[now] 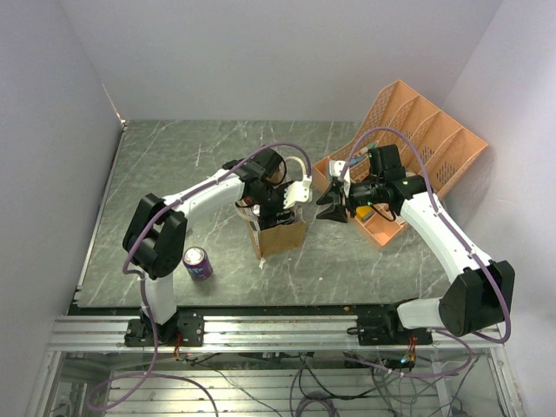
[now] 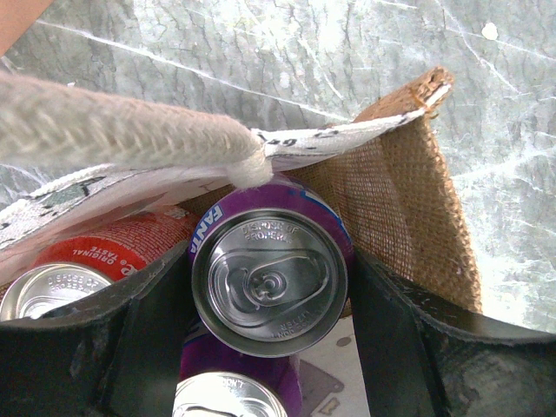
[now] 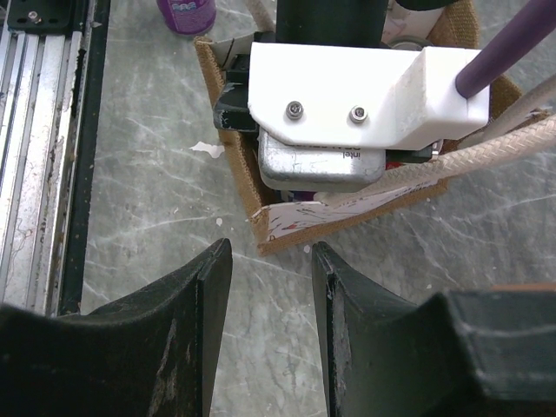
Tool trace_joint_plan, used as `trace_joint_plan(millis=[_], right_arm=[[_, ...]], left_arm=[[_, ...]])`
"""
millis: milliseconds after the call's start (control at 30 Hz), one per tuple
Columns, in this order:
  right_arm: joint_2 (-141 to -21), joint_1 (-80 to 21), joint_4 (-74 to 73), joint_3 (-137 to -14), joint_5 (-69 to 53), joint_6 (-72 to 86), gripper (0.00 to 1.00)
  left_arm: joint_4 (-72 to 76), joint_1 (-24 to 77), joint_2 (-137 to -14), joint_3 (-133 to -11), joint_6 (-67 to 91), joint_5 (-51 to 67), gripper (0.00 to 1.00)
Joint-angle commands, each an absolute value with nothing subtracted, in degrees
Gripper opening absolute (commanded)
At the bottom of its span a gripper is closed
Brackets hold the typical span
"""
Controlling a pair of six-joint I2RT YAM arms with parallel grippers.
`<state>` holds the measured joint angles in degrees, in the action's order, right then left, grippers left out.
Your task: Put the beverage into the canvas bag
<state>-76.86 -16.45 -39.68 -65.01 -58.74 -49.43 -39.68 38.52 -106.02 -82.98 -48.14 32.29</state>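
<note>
The canvas bag (image 1: pixel 282 234) stands open mid-table, tan with cream handles. My left gripper (image 1: pixel 276 207) reaches down into its mouth. In the left wrist view my left gripper (image 2: pixel 269 291) is shut on a purple Fanta can (image 2: pixel 269 282), held upright inside the bag (image 2: pixel 408 200). A red can (image 2: pixel 95 252) and another purple can (image 2: pixel 234 400) stand in the bag beside it. A cream handle (image 2: pixel 122 130) crosses above. Another purple can (image 1: pixel 197 262) stands on the table left of the bag. My right gripper (image 1: pixel 334 207) is open and empty, just right of the bag (image 3: pixel 261 208).
The orange plastic desk organizer (image 1: pixel 417 139) lies at the back right, behind my right arm. The metal rail (image 1: pixel 278 330) runs along the table's near edge. In the right wrist view the loose purple can (image 3: pixel 187 13) shows beyond the bag.
</note>
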Motion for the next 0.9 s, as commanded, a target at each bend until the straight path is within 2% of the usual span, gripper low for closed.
trace_joint_plan(millis=[0,267,367,400,433,867], right_arm=[[-76.37,-15.91,-39.29,-64.9,-59.98,-49.32,0.42],[-75.81,-15.84,-38.65,-64.61,-59.49,-48.87,0.43],[-75.63,-15.74,-38.76,-64.77,-59.33,-48.82,0.43],[-75.48,-15.6,-38.64,-64.7,-59.36,-48.66,0.43],[-75.31,-15.39,-38.42,-64.5,-59.52,-48.61,0.43],[-75.16,-14.77,-36.13,-64.02,-58.95,-45.59,0.44]], left_arm=[[-37.57,38.85,-101.55,-84.02,-49.52,32.45,0.7],[-40.57,38.82,-99.81,-85.96,-52.68,30.5,0.77],[-41.35,38.83,-99.59,-86.88,-52.13,31.12,0.88],[-41.73,38.85,-99.55,-87.11,-52.31,31.33,0.94],[-41.71,38.78,-99.43,-87.11,-52.45,31.37,0.96],[-41.61,38.81,-96.01,-87.03,-52.11,31.12,0.94]])
